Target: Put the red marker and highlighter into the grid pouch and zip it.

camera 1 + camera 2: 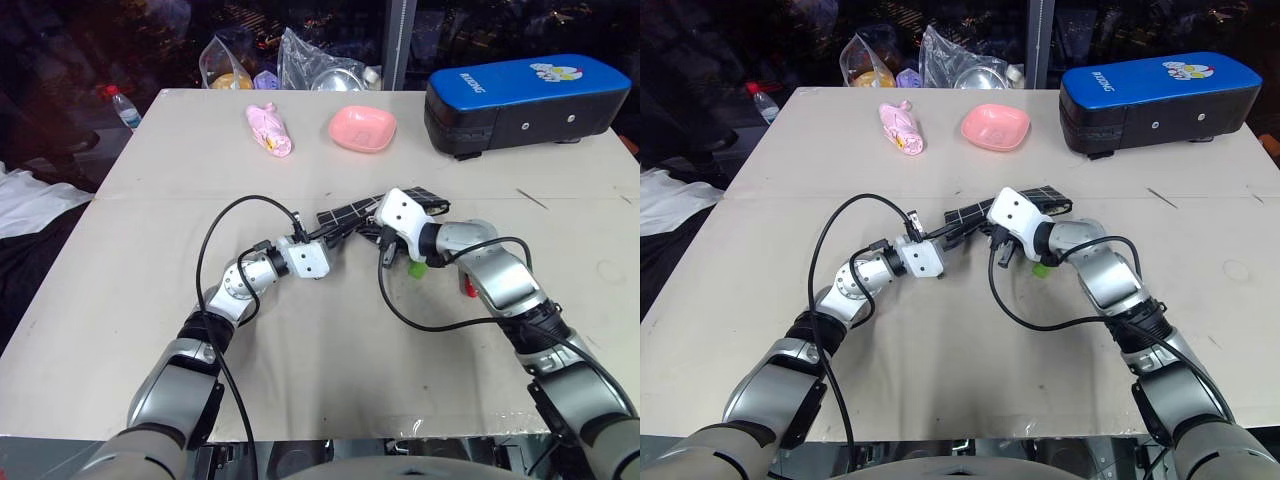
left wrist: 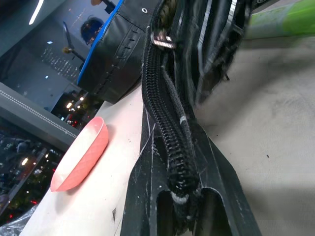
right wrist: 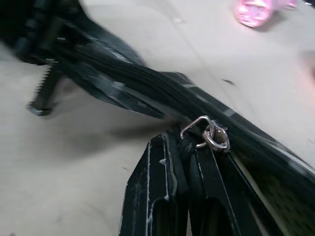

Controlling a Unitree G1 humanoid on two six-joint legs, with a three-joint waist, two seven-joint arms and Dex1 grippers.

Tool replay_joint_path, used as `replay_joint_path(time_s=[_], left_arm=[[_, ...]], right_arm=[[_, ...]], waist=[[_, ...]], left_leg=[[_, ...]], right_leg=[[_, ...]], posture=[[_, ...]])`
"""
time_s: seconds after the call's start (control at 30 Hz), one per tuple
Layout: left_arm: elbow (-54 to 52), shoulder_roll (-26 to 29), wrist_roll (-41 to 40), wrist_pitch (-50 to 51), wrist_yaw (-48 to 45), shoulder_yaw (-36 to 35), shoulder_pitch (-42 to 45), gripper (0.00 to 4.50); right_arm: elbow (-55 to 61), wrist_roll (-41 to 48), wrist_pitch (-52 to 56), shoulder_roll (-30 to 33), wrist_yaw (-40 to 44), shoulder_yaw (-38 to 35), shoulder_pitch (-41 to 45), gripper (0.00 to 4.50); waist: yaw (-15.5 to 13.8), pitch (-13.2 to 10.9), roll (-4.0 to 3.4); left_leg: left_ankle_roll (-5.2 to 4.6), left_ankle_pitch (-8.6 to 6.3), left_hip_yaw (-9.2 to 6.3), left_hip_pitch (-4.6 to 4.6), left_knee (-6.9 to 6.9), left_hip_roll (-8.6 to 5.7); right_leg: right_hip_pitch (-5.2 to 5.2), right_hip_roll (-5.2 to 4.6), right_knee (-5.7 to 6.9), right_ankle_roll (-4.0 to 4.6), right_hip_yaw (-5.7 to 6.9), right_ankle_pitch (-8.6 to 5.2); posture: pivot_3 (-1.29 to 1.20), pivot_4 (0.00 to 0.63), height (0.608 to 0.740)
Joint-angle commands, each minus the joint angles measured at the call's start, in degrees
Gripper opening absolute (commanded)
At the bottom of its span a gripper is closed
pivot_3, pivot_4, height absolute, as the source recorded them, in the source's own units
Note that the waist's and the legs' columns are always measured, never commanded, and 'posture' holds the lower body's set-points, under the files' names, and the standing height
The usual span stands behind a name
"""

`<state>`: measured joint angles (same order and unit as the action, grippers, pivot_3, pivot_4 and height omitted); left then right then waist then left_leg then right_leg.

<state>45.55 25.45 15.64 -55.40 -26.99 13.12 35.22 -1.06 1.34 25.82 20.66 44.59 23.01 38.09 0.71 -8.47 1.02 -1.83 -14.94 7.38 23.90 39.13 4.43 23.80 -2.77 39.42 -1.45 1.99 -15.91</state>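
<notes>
1. Left eye view: highlighter [image 1: 417, 268] and red marker [image 1: 466, 288] lie outside the grid pouch [image 1: 352, 212], beside the right arm.
2. Left gripper [image 2: 182, 196] pinches the pouch's zipper edge.
3. Right wrist view: right gripper [image 3: 189, 147] clamps the zipper pull [image 3: 209, 135].
4. Far: pink bowl [image 1: 362, 128], blue-topped case [image 1: 525, 98].

I see the grid pouch [image 2: 167, 118] as matt woven cloth with a shiny metal zipper ring [image 3: 209, 133], beside the glossy plastic pink dish [image 1: 362, 128] on my matt table [image 1: 150, 250].
</notes>
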Motion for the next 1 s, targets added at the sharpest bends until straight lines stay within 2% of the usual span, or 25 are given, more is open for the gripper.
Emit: replay_joint_path(time_s=[0.03, 0.2, 0.37, 0.4, 0.43, 0.5, 0.57, 0.67, 0.83, 1.0], left_arm=[[-2.39, -0.67, 0.39, -0.29, 0.63, 0.85, -0.22, 0.05], [-2.69, -0.92, 0.60, 0.12, 1.08, 1.08, -0.31, 0.05], [-3.24, -1.40, -0.02, 1.35, 1.63, 0.81, -0.78, 0.05], [-3.41, -1.47, -0.21, 1.67, 1.70, 0.72, -0.90, 0.00], [-3.88, -1.61, -0.65, 2.23, 1.68, 0.55, -1.10, 0.00], [-5.21, -1.97, -1.85, 3.71, 1.60, 0.01, -1.54, 0.00], [-6.76, -2.20, -2.92, 5.29, 1.30, -0.46, -1.98, 0.00], [-10.88, -2.64, -4.87, 10.07, 1.04, -1.49, -3.28, 0.00], [-17.96, -3.14, -6.05, 17.90, 1.18, -2.54, -5.78, 0.00], [-25.15, -4.39, -5.74, 25.66, 2.45, -3.11, -8.75, 0.00]], right_arm=[[1.15, -1.33, -2.27, -1.14, 2.91, 3.25, 2.51, 0.00], [2.00, -2.42, -0.73, -2.47, 4.57, 5.40, 2.63, 0.00], [4.40, -0.82, 5.62, -4.37, 2.99, 1.93, 1.73, 0.00], [5.02, -0.76, 6.11, -3.80, 3.16, 1.22, 1.50, 0.63], [6.28, -0.35, 7.03, -2.79, 3.48, 0.25, 0.81, 0.84], [10.14, 1.14, 8.63, -0.46, 3.31, -2.95, -1.47, 1.72], [14.34, 3.80, 11.39, 0.40, 2.04, -7.41, -3.73, 2.46], [24.16, 9.39, 18.91, 4.46, 1.56, -17.17, -9.40, 3.87], [30.09, 10.50, 24.24, 5.78, -6.23, -27.24, -14.79, 3.87], [32.40, 6.25, 27.19, 6.28, -15.60, -30.17, -22.74, 3.87]], waist=[[0.00, 0.00, 0.00], [-0.08, 0.00, 0.00], [-0.16, 0.00, 0.00], [-0.25, 0.00, 0.00], [-0.26, 0.00, 0.00], [-0.41, 0.00, 0.00], [-0.42, 0.00, 0.01], [-0.60, -0.01, 0.02], [-0.05, -0.01, 0.02], [-0.11, -0.01, 0.02]], left_leg=[[0.00, 0.00, 0.00, 0.00, 0.00, 0.00], [0.00, 0.00, 0.00, 0.00, 0.01, 0.00], [0.01, 0.00, -0.01, 0.00, 0.02, 0.00], [0.01, 0.00, -0.02, 0.00, 0.03, 0.00], [0.00, 0.00, -0.02, 0.01, 0.04, 0.00], [0.00, 0.00, -0.04, 0.05, 0.07, -0.01], [0.00, 0.00, -0.05, 0.07, 0.07, -0.02], [0.00, 0.00, -0.11, 0.09, 0.07, -0.01], [0.00, 0.00, -0.44, 0.06, 0.06, 0.00], [0.00, 0.00, -0.49, 0.04, 0.03, -0.01]], right_leg=[[0.00, 0.00, 0.00, 0.00, 0.00, 0.00], [0.00, -0.01, 0.00, 0.00, 0.01, 0.00], [0.00, 0.00, 0.02, 0.00, 0.01, 0.00], [0.00, -0.01, 0.02, 0.00, 0.02, 0.00], [-0.01, -0.02, 0.02, 0.00, 0.02, 0.00], [-0.01, -0.04, 0.02, 0.00, 0.03, 0.00], [0.00, -0.05, -0.01, 0.00, 0.04, 0.00], [0.00, -0.05, -0.01, 0.00, 0.06, 0.00], [-0.01, 0.00, 0.03, 0.00, 0.06, 0.00], [-0.01, 0.02, 0.06, -0.01, 0.06, -0.01]], posture=[[0.00, 0.150, 0.717], [0.00, 0.150, 0.717], [0.00, 0.150, 0.717], [0.00, 0.150, 0.717], [0.00, 0.150, 0.717], [0.00, 0.150, 0.717], [0.00, 0.150, 0.717], [0.00, 0.150, 0.717], [0.00, 0.150, 0.717], [0.00, 0.150, 0.717]])
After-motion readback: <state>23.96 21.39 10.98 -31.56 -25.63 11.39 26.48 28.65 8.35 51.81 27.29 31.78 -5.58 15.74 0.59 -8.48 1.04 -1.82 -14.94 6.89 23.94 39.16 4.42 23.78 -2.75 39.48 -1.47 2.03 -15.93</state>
